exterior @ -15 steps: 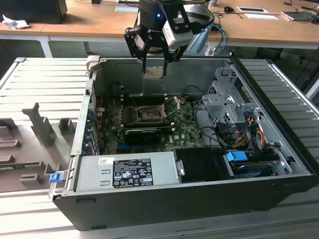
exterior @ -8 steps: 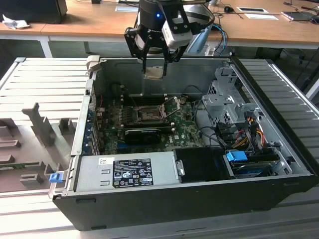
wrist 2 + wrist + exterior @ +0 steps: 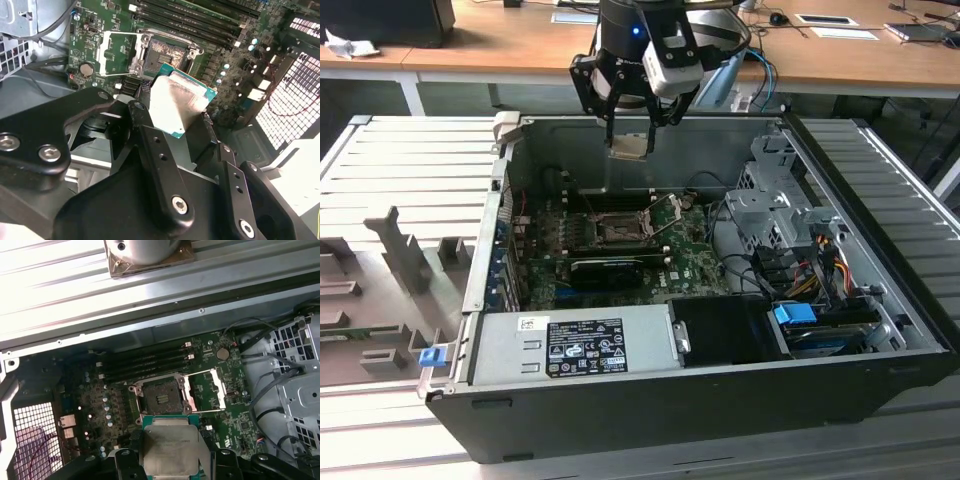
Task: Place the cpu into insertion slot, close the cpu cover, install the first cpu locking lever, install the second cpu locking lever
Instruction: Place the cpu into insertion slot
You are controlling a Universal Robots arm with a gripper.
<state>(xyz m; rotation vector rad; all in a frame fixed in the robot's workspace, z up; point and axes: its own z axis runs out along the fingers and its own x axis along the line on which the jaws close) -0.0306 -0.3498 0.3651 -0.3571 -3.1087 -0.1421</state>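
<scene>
My gripper [image 3: 628, 140] hangs above the open computer case, shut on the cpu [image 3: 628, 146], a small square chip with a grey metal top and a green edge. The cpu [image 3: 177, 102] sits between the black fingers [image 3: 150, 135], and in the first wrist view the cpu [image 3: 169, 447] is seen flat on. Well below it lies the insertion slot [image 3: 616, 231] on the green motherboard, a black square socket [image 3: 161, 397] with a bare pin field [image 3: 167, 50]. The cpu cover [image 3: 215, 388] stands swung open beside the slot, a silver frame [image 3: 114, 52] with a square window [image 3: 667, 216].
A long black graphics card [image 3: 605, 270] lies in front of the socket. Black memory slots [image 3: 145, 365] run behind it. A grey power supply [image 3: 570, 345] fills the case front, and drive cages with cables [image 3: 790, 230] stand at the exterior view's right. A grey ribbed table [image 3: 410, 160] surrounds the case.
</scene>
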